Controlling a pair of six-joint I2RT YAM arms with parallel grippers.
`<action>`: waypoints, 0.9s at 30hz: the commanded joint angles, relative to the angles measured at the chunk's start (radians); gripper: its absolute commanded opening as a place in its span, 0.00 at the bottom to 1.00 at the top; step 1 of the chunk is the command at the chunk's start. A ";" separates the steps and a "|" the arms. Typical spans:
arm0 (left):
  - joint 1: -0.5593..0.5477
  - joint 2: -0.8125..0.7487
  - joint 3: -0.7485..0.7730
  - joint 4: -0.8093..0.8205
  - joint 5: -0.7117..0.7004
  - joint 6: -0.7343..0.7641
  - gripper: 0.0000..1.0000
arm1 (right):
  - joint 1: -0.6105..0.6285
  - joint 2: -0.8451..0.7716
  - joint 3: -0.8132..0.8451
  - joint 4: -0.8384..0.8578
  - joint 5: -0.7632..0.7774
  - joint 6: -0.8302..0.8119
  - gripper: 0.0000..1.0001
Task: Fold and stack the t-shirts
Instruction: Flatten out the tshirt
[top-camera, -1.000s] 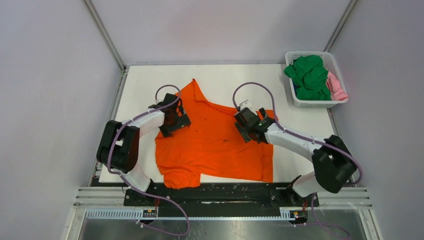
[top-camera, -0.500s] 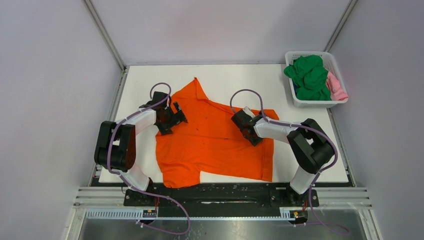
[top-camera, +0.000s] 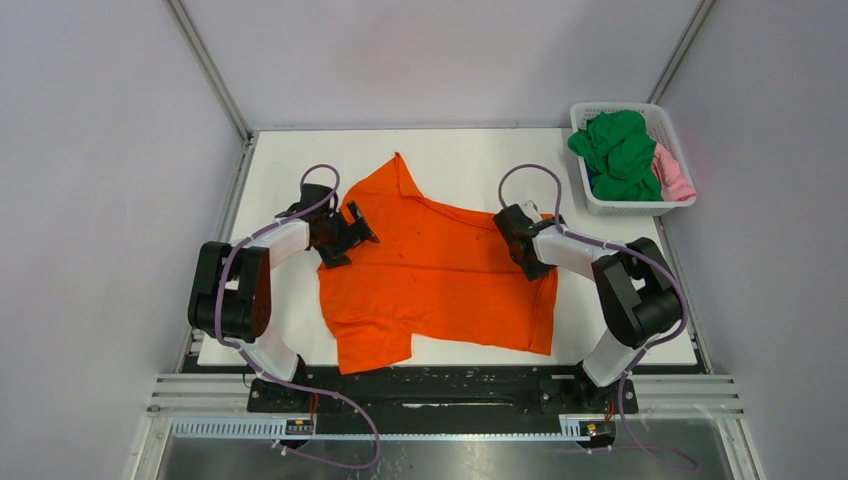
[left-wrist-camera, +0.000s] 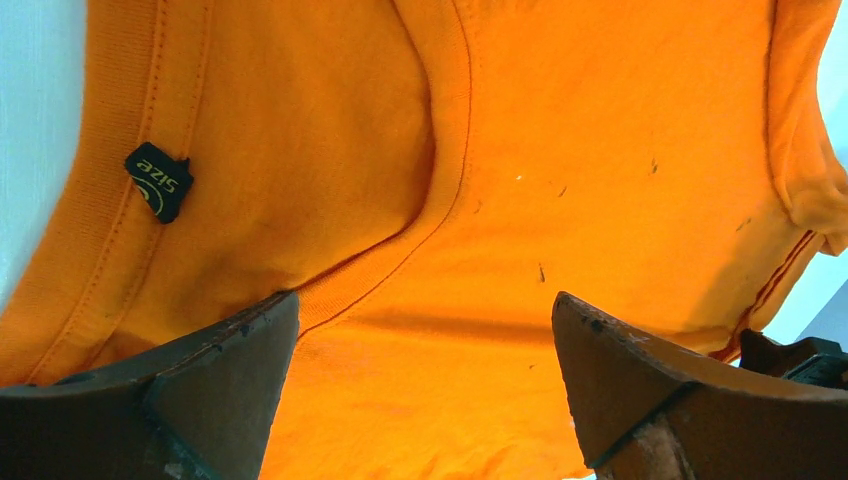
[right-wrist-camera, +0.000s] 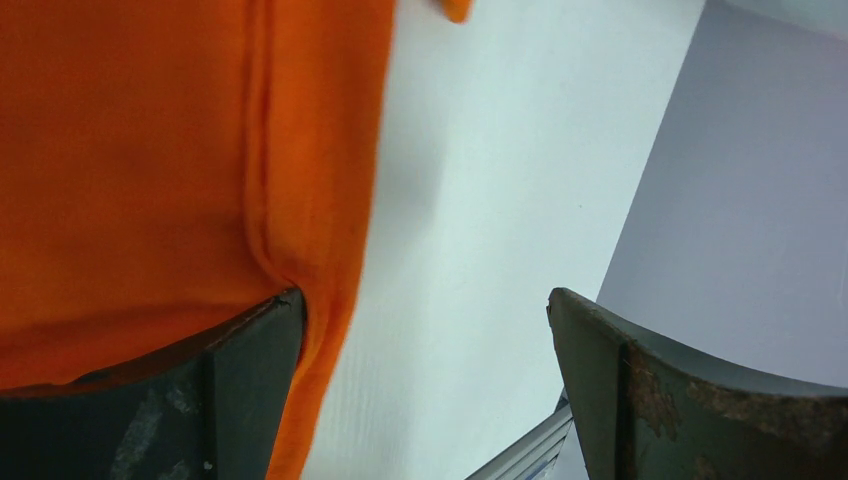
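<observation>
White table (top-camera: 450, 160), orange t-shirt (top-camera: 440, 285) spread out, basket (top-camera: 632, 208) far-right corner

This is a robotics lab test cell. The white table (top-camera: 450, 150) is boxed in by plain pale panels (top-camera: 440, 50) on aluminium posts (top-camera: 205, 65). A left arm (top-camera: 240, 290) and a right arm (top-camera: 630, 300) are mounted on a black rail (top-camera: 430, 385) along the table's near edge, and a white basket (top-camera: 630, 207) sits at its far right corner.

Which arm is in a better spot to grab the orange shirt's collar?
Left, probably: the left gripper hovers open over the collar. The right gripper is open at the shirt's opposite edge, half over table.
</observation>
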 joint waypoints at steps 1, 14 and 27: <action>0.017 0.049 -0.047 -0.012 0.001 0.029 0.99 | -0.078 -0.051 -0.019 -0.026 0.046 0.052 1.00; 0.029 0.038 -0.059 -0.012 0.023 0.033 0.99 | -0.355 -0.228 -0.043 -0.064 0.055 0.256 0.99; 0.029 0.034 -0.059 -0.015 0.020 0.035 0.99 | -0.354 -0.358 -0.119 0.147 -0.645 0.030 1.00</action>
